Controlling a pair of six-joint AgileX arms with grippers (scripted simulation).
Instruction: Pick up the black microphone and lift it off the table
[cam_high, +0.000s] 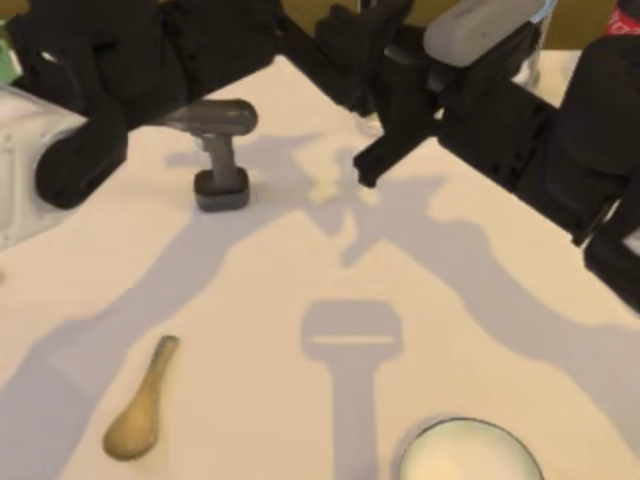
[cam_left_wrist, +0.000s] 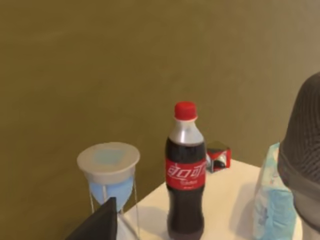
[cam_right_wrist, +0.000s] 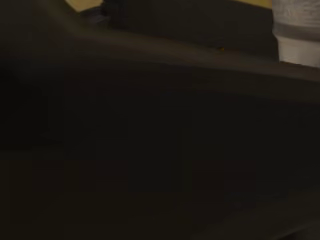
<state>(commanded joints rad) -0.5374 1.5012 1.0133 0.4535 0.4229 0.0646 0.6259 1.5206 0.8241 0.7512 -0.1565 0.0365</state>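
Mic (cam_high: 480, 30) looks raised off the table (cam_high: 250, 300) beside left gripper (cam_high: 395, 100), hold unclear; right arm (cam_high: 560, 140) alongside.

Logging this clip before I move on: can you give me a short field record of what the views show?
microphone: none lying on the visible table; the grey mesh head by the left wrist camera is probably its
drill: standing, far left
spoon: flat, near left
bowl: near edge, cut off
cola bottle: upright
arms: left arm and right arm over the far side
right wrist view: dark
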